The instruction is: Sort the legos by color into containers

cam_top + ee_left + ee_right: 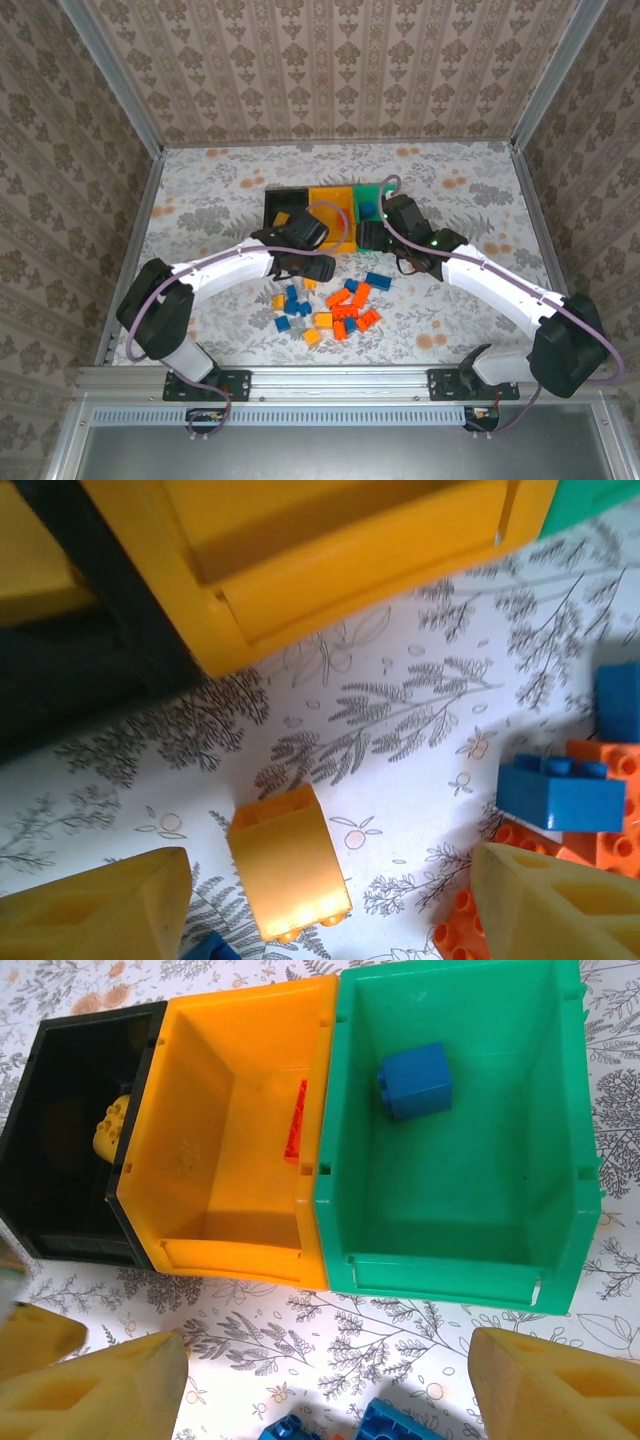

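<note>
Arms both reach from the near rail toward 12 o'clock, elbows bent outward and forearms angled in toward each other. From above, the left end effector (305, 262) hangs over the worktop (200, 200) just on the 6 o'clock side of the containers (333, 212), at the far edge of the scattered legos (335, 305). The right end effector (375, 232) hangs at the near lip of the green bin (370, 198).

The left wrist view adds what lies below. Its fingers (100, 910) are spread wide and grip nothing. A yellow-orange brick (288, 865) lies between them (nearer the 9 o'clock finger, a sliver of worktop between), and a blue brick (560, 792) sits at 3 o'clock among red-orange ones (610, 850).

The right wrist view looks into the bins, with its own fingers (555, 1385) equally wide and empty. A blue cube (415, 1080) lies in the green bin and a yellow piece (108, 1128) in the black bin (60, 1210). A thin red-orange strip (296, 1125) stands against the 3 o'clock wall of the yellow-orange bin (230, 1250).
</note>
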You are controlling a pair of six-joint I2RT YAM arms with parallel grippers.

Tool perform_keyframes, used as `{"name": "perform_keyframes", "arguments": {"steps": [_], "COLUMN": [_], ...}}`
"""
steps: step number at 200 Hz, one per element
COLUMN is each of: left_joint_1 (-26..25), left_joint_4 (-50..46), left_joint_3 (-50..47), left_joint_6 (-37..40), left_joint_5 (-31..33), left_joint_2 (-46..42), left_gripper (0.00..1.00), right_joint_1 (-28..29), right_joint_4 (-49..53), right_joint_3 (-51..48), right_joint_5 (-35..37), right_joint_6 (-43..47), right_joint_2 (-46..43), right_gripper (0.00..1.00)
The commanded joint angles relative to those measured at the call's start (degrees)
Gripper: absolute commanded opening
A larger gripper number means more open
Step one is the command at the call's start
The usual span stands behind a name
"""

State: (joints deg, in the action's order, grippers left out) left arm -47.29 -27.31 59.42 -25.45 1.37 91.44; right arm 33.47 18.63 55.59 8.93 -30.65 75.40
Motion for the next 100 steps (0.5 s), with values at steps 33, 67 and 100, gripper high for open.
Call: {"name": "perform_keyframes", "arguments": {"steps": [33, 67, 100], "left_joint_1": [0.0, -0.1, -0.1], "left_joint_4": [1.0, 1.6, 1.5], "left_joint_3": [-1.4, -1.7, -1.8], "left_joint_6": [0.2, -0.1, -0.4], "left_joint_5": [0.5, 0.7, 1.4], "left_joint_2": [5.6, 7.2, 6.3], "left_gripper": [0.6, 0.52, 0.41], "right_joint_1": [-1.0, -1.4, -1.7], "right_joint_4": [1.8, 2.0, 1.8], "right_joint_3": [-1.2, -1.2, -1.3], "right_joint_5": [0.0, -0.1, -0.3], "right_joint_6": [-0.8, -0.8, -1.0], "right_joint_2": [-3.7, -4.2, -4.5], "right_gripper": [0.76, 0.76, 0.76]}}
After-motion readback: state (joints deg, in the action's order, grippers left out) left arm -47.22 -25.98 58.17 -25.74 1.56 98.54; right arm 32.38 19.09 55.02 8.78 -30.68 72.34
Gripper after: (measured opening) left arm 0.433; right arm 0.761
